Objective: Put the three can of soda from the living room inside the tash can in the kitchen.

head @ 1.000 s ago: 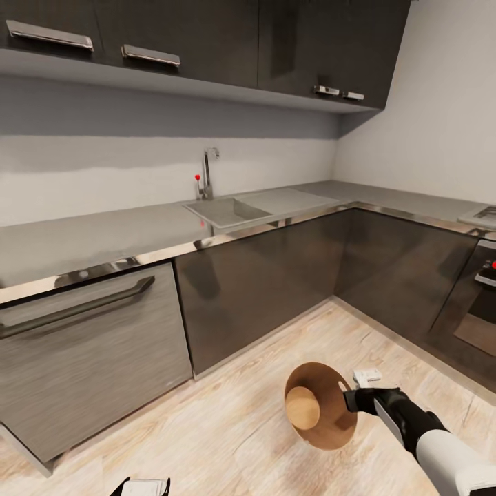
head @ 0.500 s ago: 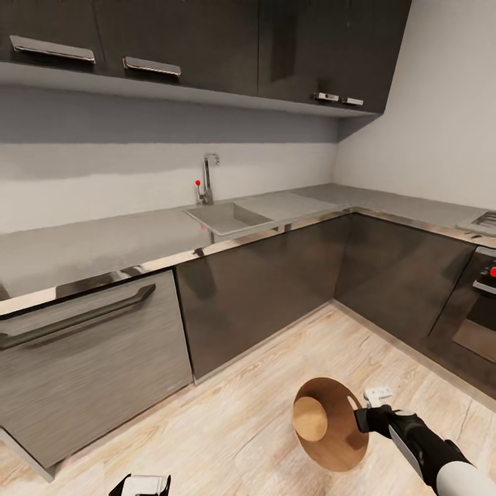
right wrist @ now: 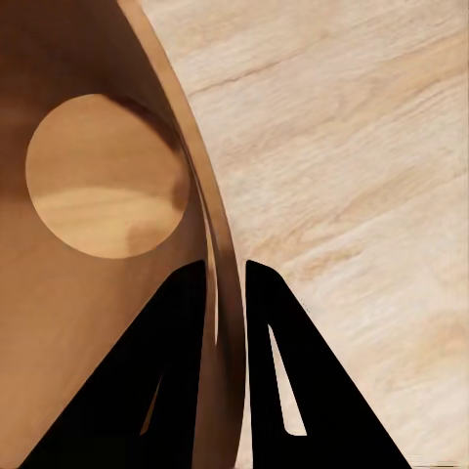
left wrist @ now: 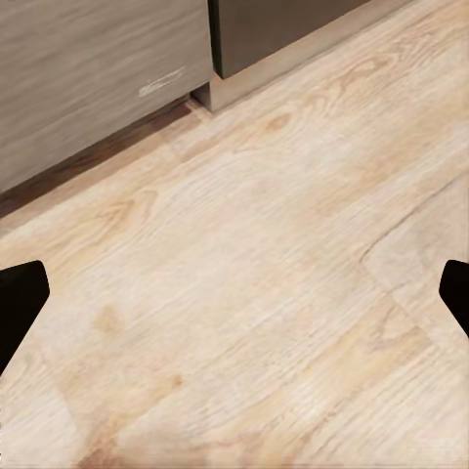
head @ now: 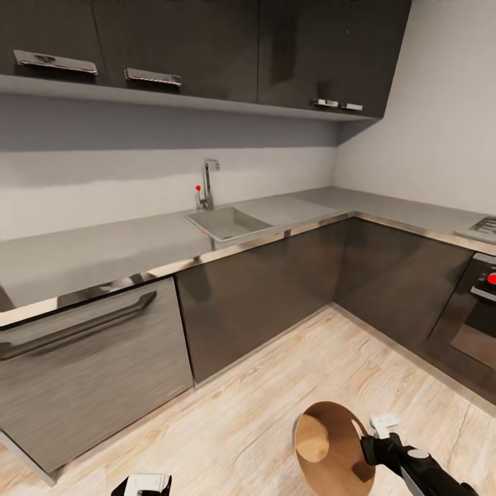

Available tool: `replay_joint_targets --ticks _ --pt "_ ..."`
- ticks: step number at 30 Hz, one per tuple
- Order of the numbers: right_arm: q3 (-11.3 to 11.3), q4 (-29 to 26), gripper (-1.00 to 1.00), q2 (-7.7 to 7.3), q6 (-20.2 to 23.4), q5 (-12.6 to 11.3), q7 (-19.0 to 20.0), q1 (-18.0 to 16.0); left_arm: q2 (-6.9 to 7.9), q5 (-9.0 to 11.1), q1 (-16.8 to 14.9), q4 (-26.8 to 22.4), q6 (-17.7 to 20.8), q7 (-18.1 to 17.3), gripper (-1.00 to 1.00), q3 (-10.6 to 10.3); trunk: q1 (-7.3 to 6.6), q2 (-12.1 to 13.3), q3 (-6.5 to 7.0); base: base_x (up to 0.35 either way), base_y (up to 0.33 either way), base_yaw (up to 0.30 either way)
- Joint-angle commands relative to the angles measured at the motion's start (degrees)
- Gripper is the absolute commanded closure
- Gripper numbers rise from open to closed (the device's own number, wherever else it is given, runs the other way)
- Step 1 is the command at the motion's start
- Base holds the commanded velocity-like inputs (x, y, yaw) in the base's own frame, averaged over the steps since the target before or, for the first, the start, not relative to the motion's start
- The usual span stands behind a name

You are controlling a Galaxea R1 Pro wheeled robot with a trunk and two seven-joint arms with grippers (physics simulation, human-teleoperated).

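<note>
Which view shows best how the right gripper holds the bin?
The right wrist view: the right gripper has one finger inside and one outside the bin's wall, pinching the rim. The head view shows the whole bin held tilted above the floor, the grip itself small. The left wrist view shows floor and cabinet fronts.

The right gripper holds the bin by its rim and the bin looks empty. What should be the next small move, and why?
Probably keep lifting the tash can and drawing it in, to carry it to the cans. The right gripper pinches its rim, one finger inside, one outside, holding it tilted above the planks, and no cans lie inside yet.
</note>
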Motion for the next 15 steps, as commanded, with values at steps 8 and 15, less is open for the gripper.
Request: replay_joint_targets --ticks 8,15 --pt "-0.24 -0.11 1.0 -0.63 -1.93 -0.72 0.28 3.04 0.15 -0.49 -1.15 3.73 0.04 0.19 -1.0 -0.17 -1.77 3.22 1.45 0.0 0.0 0.0" --pt "-0.24 -0.15 1.0 -0.65 -3.67 -0.9 0.22 4.81 0.62 -0.52 -3.11 10.1 -0.17 0.15 -1.0 -0.1 -3.3 6.03 2.7 0.0 0.0 0.0"
